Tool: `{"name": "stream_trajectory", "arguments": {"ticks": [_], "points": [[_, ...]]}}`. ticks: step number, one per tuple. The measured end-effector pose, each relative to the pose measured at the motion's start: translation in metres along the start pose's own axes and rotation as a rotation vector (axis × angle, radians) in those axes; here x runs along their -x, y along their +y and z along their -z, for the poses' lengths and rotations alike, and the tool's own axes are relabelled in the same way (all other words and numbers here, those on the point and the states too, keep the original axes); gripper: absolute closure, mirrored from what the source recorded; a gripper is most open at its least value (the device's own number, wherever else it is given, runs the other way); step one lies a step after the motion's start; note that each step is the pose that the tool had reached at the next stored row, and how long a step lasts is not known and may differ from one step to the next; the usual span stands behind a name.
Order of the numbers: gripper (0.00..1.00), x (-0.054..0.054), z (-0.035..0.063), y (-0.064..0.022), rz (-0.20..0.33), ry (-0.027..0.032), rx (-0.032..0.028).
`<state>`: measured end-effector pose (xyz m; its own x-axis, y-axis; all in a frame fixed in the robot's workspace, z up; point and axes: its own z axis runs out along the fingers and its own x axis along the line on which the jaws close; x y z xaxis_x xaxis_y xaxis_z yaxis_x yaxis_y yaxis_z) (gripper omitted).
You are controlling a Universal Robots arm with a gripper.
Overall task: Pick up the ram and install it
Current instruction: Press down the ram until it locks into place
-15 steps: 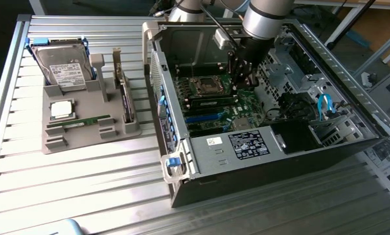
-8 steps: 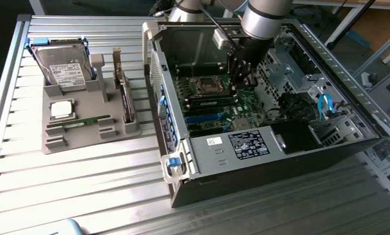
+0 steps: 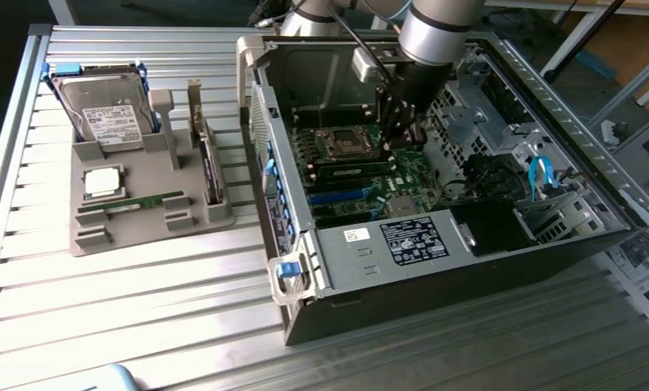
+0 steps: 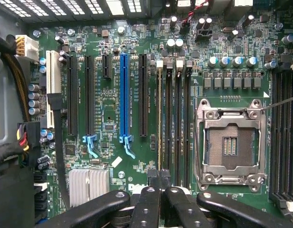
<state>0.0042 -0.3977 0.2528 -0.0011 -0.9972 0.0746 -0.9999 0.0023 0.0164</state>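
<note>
**Stick in its slot, fingers closed at its end**

I see the ram (image 4: 160, 118) standing edge-on in the slot nearest the blue connector (image 4: 124, 95), beside the empty socket (image 4: 230, 145). My gripper (image 4: 156, 190) sits closed at its end; whether it pinches the stick I can't tell. If the stick isn't level, pushing could bend it or leave a latch unclicked.

The exterior view adds the case (image 3: 444, 269), a spare stick (image 3: 139, 202) on the grey holder (image 3: 129, 236), and the arm (image 3: 438, 37).
</note>
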Motion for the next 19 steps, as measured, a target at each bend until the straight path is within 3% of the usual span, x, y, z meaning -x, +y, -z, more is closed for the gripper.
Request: {"name": "stream_trajectory", "arguments": {"ticks": [19], "points": [[0.89, 0.0, -0.0002, 0.0096, 0.0, -0.0001, 0.0]]}}
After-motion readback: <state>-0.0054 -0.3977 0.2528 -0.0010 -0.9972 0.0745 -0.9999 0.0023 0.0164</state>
